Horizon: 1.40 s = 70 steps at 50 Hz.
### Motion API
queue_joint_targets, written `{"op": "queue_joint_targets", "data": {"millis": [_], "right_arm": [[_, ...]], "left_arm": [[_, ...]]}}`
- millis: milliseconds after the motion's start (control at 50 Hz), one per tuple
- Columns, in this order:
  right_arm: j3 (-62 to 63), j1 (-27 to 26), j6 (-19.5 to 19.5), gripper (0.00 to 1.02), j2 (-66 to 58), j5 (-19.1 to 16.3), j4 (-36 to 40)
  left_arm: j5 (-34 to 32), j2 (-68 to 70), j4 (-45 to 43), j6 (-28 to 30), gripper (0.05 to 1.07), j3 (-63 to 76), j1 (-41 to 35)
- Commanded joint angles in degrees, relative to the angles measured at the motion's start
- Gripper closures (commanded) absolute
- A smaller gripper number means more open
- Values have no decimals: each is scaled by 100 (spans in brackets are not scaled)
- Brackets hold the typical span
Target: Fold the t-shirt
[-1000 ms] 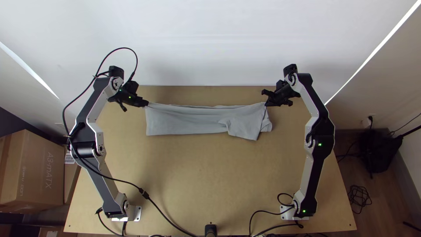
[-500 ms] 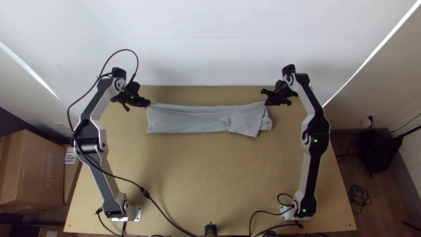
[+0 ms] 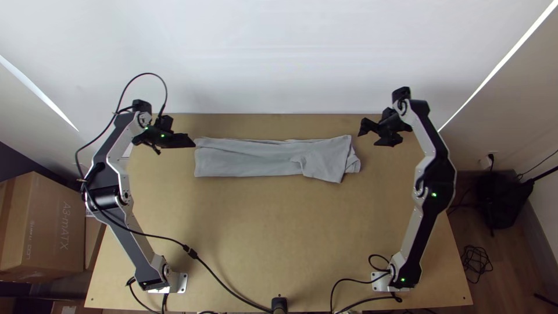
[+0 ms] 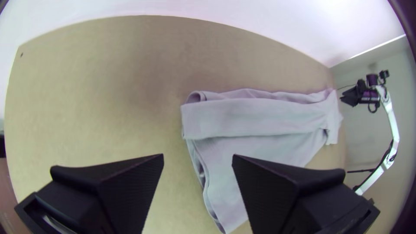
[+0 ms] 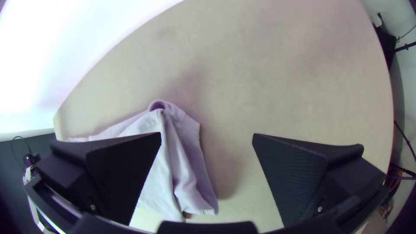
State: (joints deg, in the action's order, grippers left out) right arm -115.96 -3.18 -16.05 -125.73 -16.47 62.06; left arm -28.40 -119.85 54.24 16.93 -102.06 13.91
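"Pale wood at our end of the table. Where's the t-shirt, then?"

"Farther up, lying crosswise, folded into a long grey strip, a bit rumpled at its right end."

"And the grippers?"

"Left gripper is just beside the strip's left end, fingers wide apart. Right gripper sits off the other end, near the cloth, fingers spread wide too. Behind it all, that white wall."
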Motion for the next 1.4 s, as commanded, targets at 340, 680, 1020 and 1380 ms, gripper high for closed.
{"op": "queue_joint_targets", "data": {"millis": [340,680,1020,1380], "right_arm": [[2500,-148,-372,4,3028,-937,-739],[2623,-183,-1023,4,3802,-1895,-739],[2737,-139,-1242,4,4259,-1913,-739],[2798,2,-1357,4,4575,-1913,-739]], "left_arm": [[-1352,516,-467,30,10,1523,1026],[-1466,384,-1442,-427,10,2032,841],[-1282,120,-1759,-902,10,1980,33],[-842,-56,-2066,-1447,11,1725,-855]]}}
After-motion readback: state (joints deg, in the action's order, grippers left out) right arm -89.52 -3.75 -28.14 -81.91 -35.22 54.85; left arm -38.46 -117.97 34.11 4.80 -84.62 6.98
